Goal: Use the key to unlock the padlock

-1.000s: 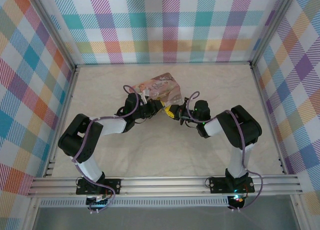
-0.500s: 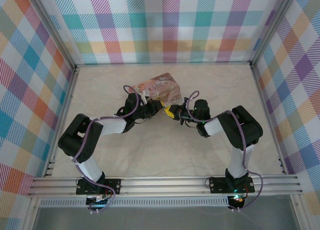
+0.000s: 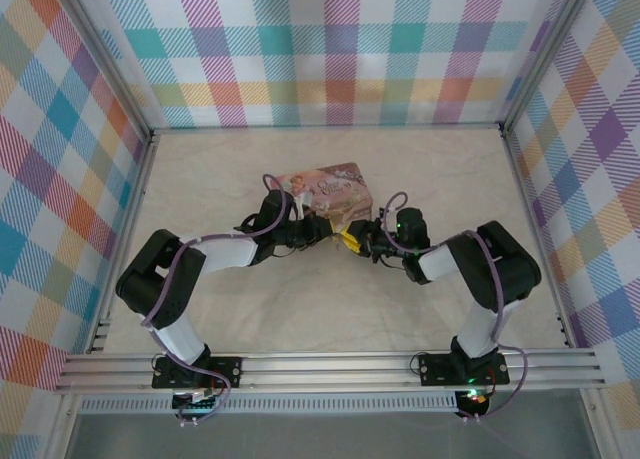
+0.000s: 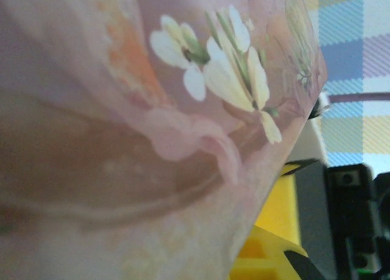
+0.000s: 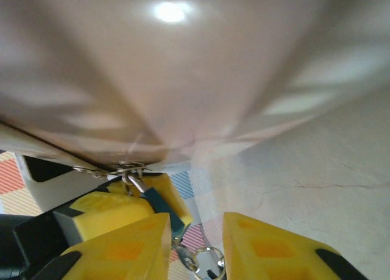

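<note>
Pink tin found; padlock position?
Reply: Hanging at tin's front edge. Left claw closed there, presumably steadying it; its hold is unclear. Right claw slightly parted, key ring loose between.

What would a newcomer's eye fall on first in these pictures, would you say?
Most likely the pink illustrated tin in the middle of the table, its white flowers large in the left wrist view. Next, the left gripper and right gripper meet at the tin's near edge, a small key ring dangling between the right one's yellow fingers. Bright plaid walls frame it all.
</note>
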`<control>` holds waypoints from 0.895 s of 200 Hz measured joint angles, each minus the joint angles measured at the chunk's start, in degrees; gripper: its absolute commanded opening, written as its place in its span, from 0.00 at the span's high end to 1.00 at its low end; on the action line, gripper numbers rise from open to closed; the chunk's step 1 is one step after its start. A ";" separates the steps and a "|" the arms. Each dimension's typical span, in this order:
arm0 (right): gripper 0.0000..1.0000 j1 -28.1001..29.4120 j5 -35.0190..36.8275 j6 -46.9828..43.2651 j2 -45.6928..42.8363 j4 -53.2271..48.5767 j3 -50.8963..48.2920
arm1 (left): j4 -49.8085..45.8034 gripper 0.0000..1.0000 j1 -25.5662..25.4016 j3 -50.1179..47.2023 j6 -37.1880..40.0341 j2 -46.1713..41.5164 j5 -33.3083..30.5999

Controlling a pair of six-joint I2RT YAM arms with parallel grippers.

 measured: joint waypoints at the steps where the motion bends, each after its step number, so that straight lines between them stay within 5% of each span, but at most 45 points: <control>1: 0.69 -0.09 0.11 -0.24 -0.37 -0.39 -0.13 | -0.17 0.93 -0.04 0.00 0.11 0.00 0.02; 99: 0.55 -0.81 9.31 -29.29 -24.52 -46.90 2.21 | -5.49 0.91 -0.11 0.76 2.08 -0.09 0.57; 179: 0.45 6.43 17.92 -45.05 -26.49 -62.38 8.13 | -7.26 0.91 -0.11 1.38 2.21 -0.09 0.83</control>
